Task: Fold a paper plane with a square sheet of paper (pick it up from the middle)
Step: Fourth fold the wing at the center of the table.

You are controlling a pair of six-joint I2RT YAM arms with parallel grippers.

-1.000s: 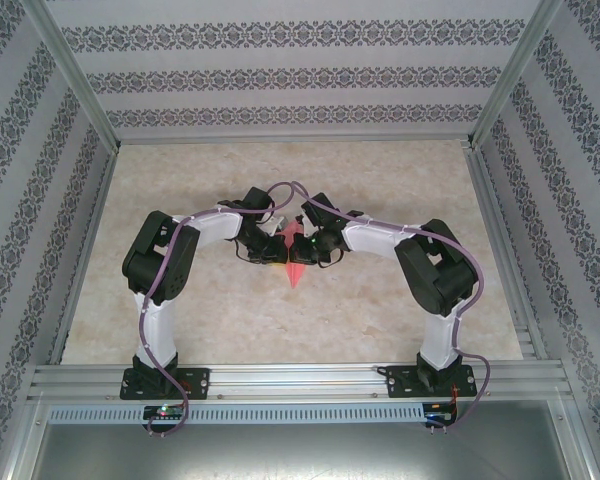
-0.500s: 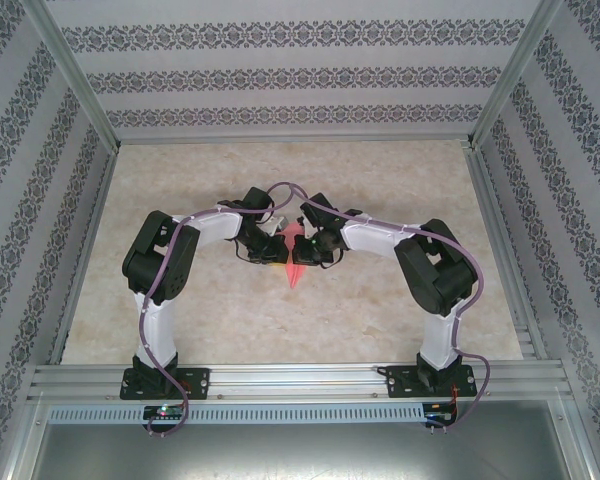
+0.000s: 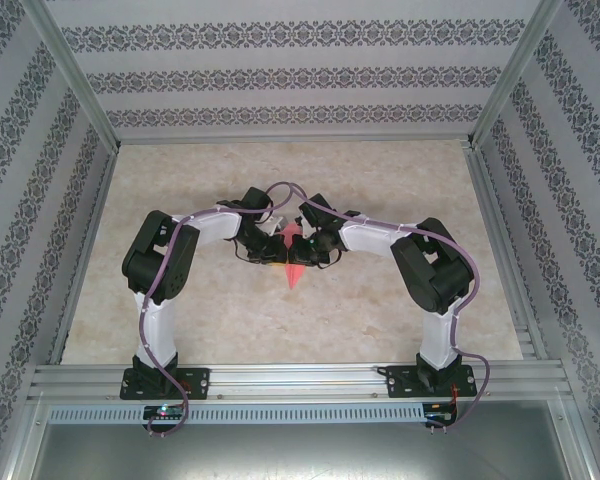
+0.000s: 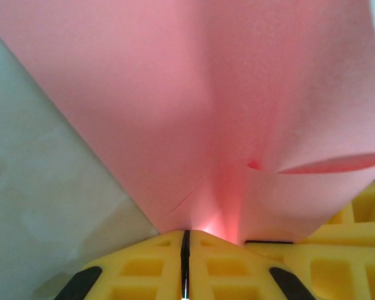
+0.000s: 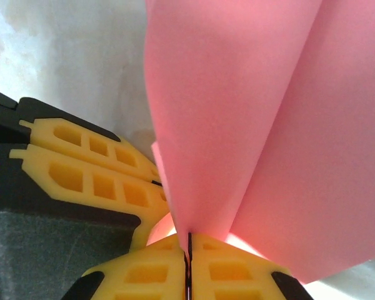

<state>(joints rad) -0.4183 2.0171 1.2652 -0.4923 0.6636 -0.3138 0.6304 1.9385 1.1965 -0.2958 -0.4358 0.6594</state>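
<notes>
Over the last second the right arm's elbow swung a touch inward, and more pink came up between the two grippers than a moment before. The paper (image 3: 296, 262) hung over the middle of the table (image 3: 400, 180), its sharp tip pointing at the near edge, same as a second ago.

The left gripper (image 3: 276, 250) was clamped tight on the paper's edge, jaws together with no gap in its wrist view (image 4: 185, 234). The right gripper (image 3: 315, 250) pinched it too, pads (image 5: 151, 270) squeezed on a fold.

My read: the pair were working the layers apart or resetting a crease, so the dart was shaped but likely not finished.

The paper (image 4: 194, 112) was thin, matte salmon, glowing where light passed through near the jaws, with a soft centre valley and a loose flap lifting at one side. From the right wrist, it (image 5: 250, 125) fanned into two smooth panels from a crisp ridge. The fingers were yellow, ribbed and boxy; the table was pale and marbled.
</notes>
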